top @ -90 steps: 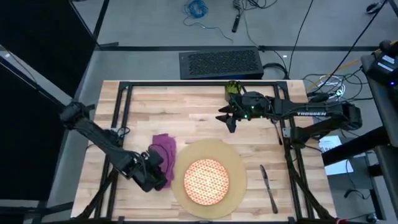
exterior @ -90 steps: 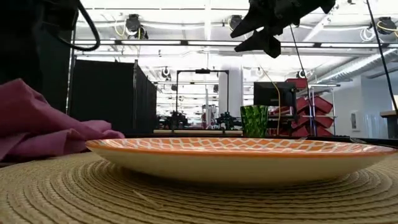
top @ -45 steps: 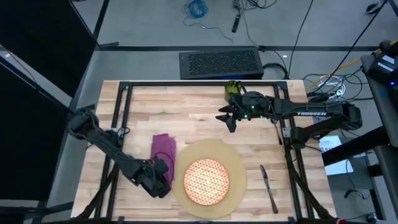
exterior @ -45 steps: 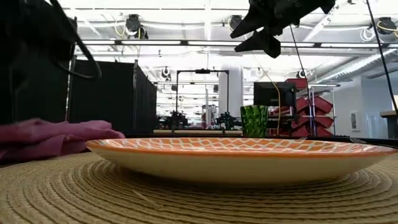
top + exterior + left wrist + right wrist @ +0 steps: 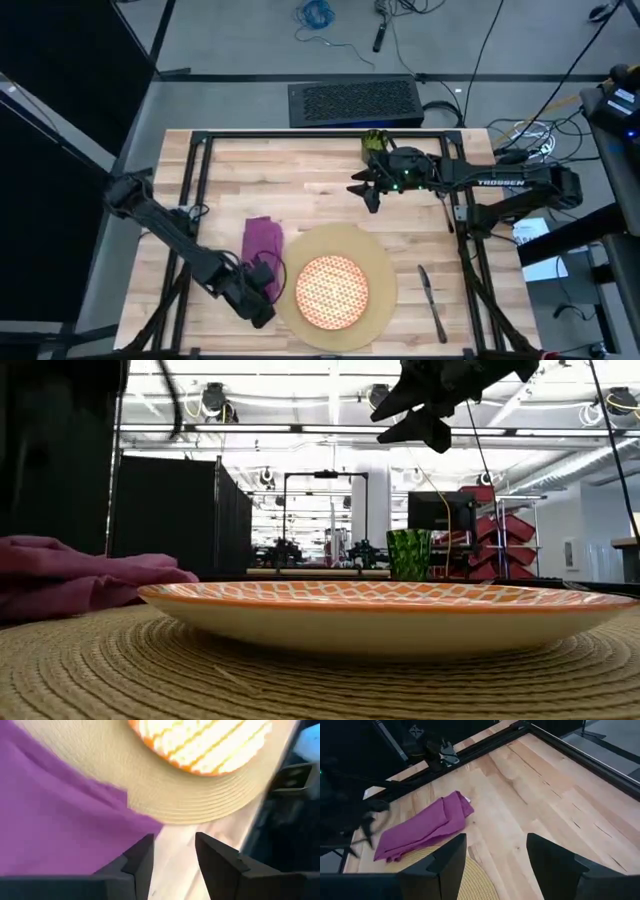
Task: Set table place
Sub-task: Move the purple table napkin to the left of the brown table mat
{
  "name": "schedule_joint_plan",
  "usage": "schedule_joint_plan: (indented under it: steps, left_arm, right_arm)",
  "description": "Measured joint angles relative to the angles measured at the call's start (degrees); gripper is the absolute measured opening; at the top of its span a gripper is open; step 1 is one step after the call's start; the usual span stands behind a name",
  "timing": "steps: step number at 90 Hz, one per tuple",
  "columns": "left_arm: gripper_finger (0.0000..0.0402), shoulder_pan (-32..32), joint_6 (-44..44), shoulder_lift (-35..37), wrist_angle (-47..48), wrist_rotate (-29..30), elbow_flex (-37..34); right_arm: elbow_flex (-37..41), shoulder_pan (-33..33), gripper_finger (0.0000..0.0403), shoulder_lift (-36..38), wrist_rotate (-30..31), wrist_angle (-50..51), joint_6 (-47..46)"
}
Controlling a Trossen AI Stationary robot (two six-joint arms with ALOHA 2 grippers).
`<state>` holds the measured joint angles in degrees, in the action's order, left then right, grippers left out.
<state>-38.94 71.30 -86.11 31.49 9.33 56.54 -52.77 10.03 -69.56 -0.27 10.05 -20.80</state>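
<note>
A pale plank-wood bench [image 5: 300,170] in a black frame carries a half-laid setting. The round tan woven mat [image 5: 375,262] holds the orange-and-white patterned plate [image 5: 330,288]; the folded purple cloth napkin [image 5: 262,240] lies just beyond the left hand [image 5: 262,300], whose fingers are spread and empty. The metal knife [image 5: 431,300] lies right of the mat. The right hand [image 5: 366,190] hovers spread, the small green cup [image 5: 374,142] just behind it. No fork shows; cup and fork seem left.
</note>
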Motion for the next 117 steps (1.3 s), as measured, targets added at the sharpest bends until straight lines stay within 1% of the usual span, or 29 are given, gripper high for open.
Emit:
schedule_joint_plan:
  steps: [8, 16, 26, 39, 50, 63, 84, 100, 117]
  left_arm:
    - [0.0131, 0.98, -1.20, 1.70, 4.97, 2.91, 2.00]
    - [0.0131, 1.49, -1.26, 2.08, 10.19, 5.45, 1.63]
    - [0.0131, 2.50, -1.41, 1.18, 11.70, 5.38, -1.06]
    - [0.0131, 4.91, -1.91, 0.67, 11.20, 4.64, -4.58]
    - [0.0131, 6.67, -4.35, 0.57, 7.06, 1.71, -7.39]
    - [0.0131, 7.53, -4.60, -0.42, 1.02, -2.54, -10.46]
    - [0.0131, 6.80, -3.94, -4.53, -5.77, -5.90, -11.09]
    - [0.0131, 3.90, 0.43, -6.95, -10.66, -5.89, -10.95]
    - [0.0131, -1.37, 9.47, -7.10, -11.77, -5.91, -10.92]
  right_arm:
    - [0.00, -0.01, 0.0196, 0.00, 0.01, 0.02, 0.01]
    - [0.00, -0.01, 0.0196, 0.00, 0.00, -0.14, 0.02]
    - [0.00, -0.01, 0.0196, 0.00, 0.02, -0.44, -0.20]
    - [-0.04, -0.01, 0.0196, 0.00, 0.00, -0.45, -0.39]
    - [-0.04, -0.01, 0.0196, 0.00, 0.00, -0.42, -0.44]
    - [-0.04, -0.07, 0.0196, 0.00, 0.00, -0.40, -0.40]
    - [-0.04, -0.56, 0.0196, 0.00, -0.12, 0.19, -0.10]
    - [-0.04, -0.77, 0.0196, 0.00, -0.81, 0.15, -0.03]
    - [-0.04, -0.77, 0.0196, 0.00, -3.07, 0.10, -0.34]
